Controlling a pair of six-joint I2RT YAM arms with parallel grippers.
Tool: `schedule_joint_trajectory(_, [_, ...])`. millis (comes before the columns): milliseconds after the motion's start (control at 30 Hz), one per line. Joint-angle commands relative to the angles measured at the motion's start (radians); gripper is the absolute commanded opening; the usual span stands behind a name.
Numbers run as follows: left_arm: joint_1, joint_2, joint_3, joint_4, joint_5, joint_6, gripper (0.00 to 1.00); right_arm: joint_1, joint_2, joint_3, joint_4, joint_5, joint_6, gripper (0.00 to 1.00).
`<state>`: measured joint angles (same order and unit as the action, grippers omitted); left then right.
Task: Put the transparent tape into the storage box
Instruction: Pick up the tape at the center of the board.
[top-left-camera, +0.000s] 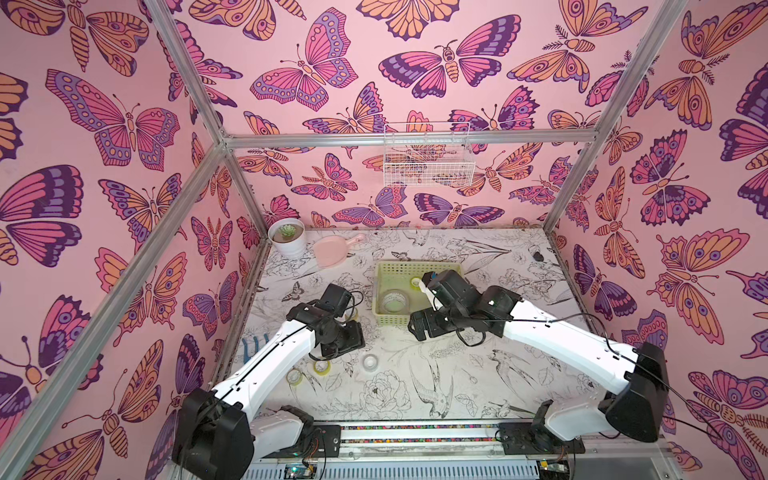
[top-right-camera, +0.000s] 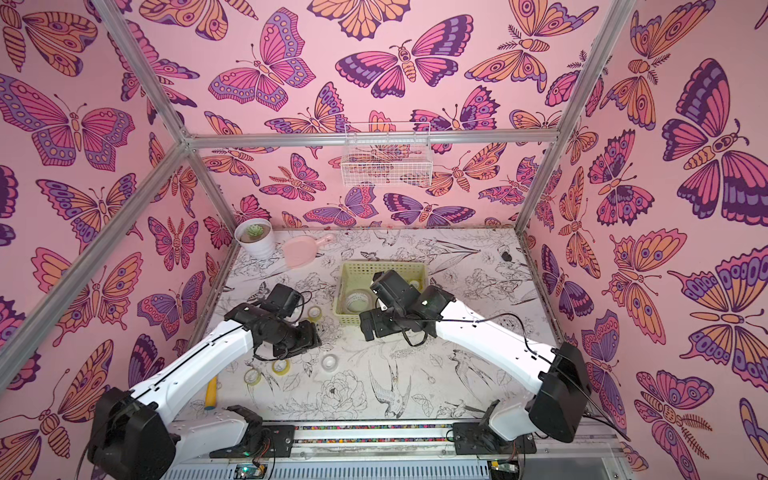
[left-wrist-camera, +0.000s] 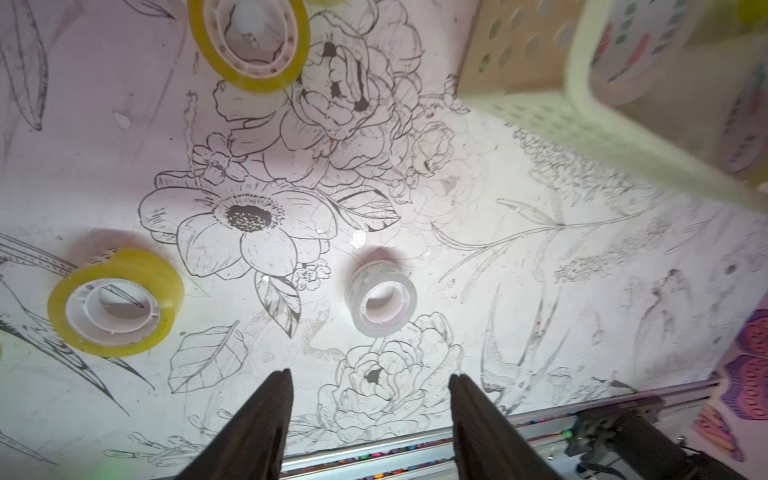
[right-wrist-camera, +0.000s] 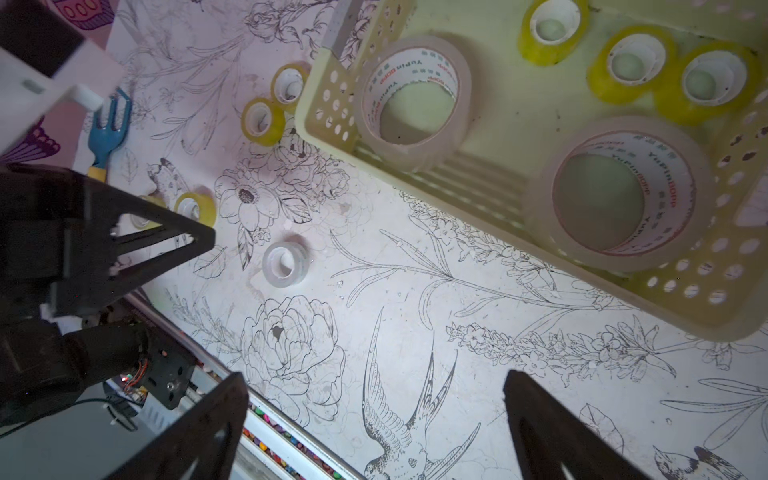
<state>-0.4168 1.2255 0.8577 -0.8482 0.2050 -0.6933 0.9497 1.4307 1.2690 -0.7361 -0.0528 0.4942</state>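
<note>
Left wrist view: the left pincer (left-wrist-camera: 369, 374) is spread apart with nothing in it. A small clear tape roll (left-wrist-camera: 361, 278) lies flat on the flowery table (left-wrist-camera: 540, 291). It is near the pincer's tips but does not touch them. Two yellow tape rolls (left-wrist-camera: 120, 345) lie on the table too, apart from the clear one. In both top views the small clear tape roll sits on the table between the two arms, on the robot's side of the storage box (top-left-camera: 403, 270), not in it. The right wrist view shows the right pincer (right-wrist-camera: 374, 376) spread wide and holding nothing, over the table just beside the box. Inside the box lie two big tape rolls (right-wrist-camera: 415, 58) and three little yellow rolls (right-wrist-camera: 598, 79). A blue fork (right-wrist-camera: 104, 141) lies near the table's edge
</note>
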Motion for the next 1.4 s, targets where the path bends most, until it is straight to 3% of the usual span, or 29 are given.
schedule_joint_trajectory(0, [-0.03, 0.012, -0.053, 0.033, -0.046, -0.069, 0.61, 0.004, -0.035, -0.018, 0.003, -0.05, -0.06, 0.99])
schedule_joint_trajectory(200, [-0.116, 0.037, -0.101, 0.111, -0.103, -0.155, 0.56, 0.004, -0.092, -0.061, 0.018, -0.064, -0.097, 0.99])
schedule_joint_trajectory(300, [-0.152, 0.119, -0.094, 0.139, -0.134, -0.175, 0.53, 0.004, -0.107, -0.071, 0.013, -0.071, -0.105, 0.99])
schedule_joint_trajectory(367, [-0.155, 0.163, -0.088, 0.154, -0.137, -0.178, 0.47, 0.004, -0.117, -0.077, 0.003, -0.071, -0.111, 0.99])
schedule_joint_trajectory(533, [-0.158, 0.254, -0.071, 0.168, -0.153, -0.17, 0.45, 0.003, -0.147, -0.093, -0.011, -0.038, -0.116, 0.99])
schedule_joint_trajectory(600, [-0.161, 0.27, -0.068, 0.183, -0.139, -0.169, 0.38, 0.003, -0.157, -0.101, -0.009, -0.027, -0.116, 0.99])
schedule_joint_trajectory(900, [-0.213, 0.333, -0.054, 0.207, -0.14, -0.172, 0.37, 0.0, -0.173, -0.115, -0.028, 0.001, -0.112, 0.99])
schedule_joint_trajectory(1033, [-0.229, 0.324, -0.063, 0.205, -0.148, -0.187, 0.29, -0.001, -0.183, -0.129, -0.026, 0.008, -0.103, 0.99])
schedule_joint_trajectory(1100, [-0.231, 0.306, -0.067, 0.204, -0.154, -0.194, 0.11, 0.0, -0.188, -0.135, -0.024, 0.01, -0.097, 0.99])
schedule_joint_trajectory(1167, [-0.231, 0.283, -0.065, 0.2, -0.154, -0.199, 0.02, -0.001, -0.193, -0.139, -0.025, 0.014, -0.094, 0.99])
schedule_joint_trajectory(1367, [-0.231, 0.209, 0.012, 0.097, -0.184, -0.19, 0.0, -0.003, -0.216, -0.155, -0.024, 0.043, -0.083, 0.99])
